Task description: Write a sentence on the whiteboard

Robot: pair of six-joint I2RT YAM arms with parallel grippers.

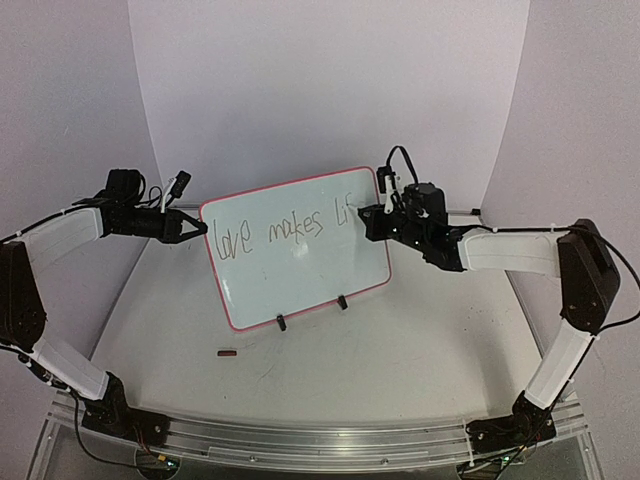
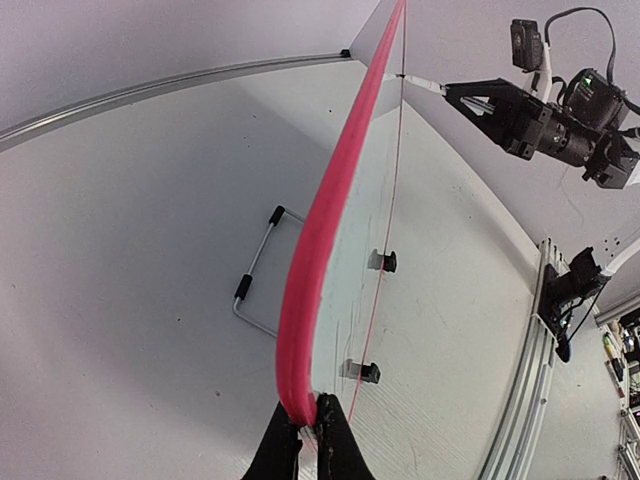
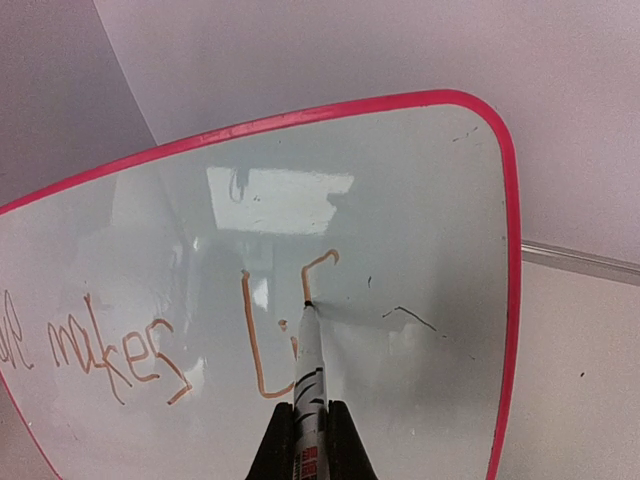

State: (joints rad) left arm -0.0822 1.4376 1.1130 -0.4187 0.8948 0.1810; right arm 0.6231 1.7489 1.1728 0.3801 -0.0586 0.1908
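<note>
left fingers [image 2: 278, 452]: pinched tight on the board's [image 1: 300, 275] pink edge, holding it steady on the counter [image 1: 420, 340]
right fingers [image 3: 278, 450]: clamped on the marker [image 3: 311, 375], tip on the board, mid "f"
sentence [image 1: 285, 232]: "love makes li" plus half an f
how I'd play it: light pressure, short strokes, don't let the board rock

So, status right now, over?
Left claw shut on edge of glossy white, red-framed whiteboard. Right claw shut on white marker, tip on board. Handwritten words so far "love makes li", next letter begun. Small dark piece on table, clear of board.
</note>
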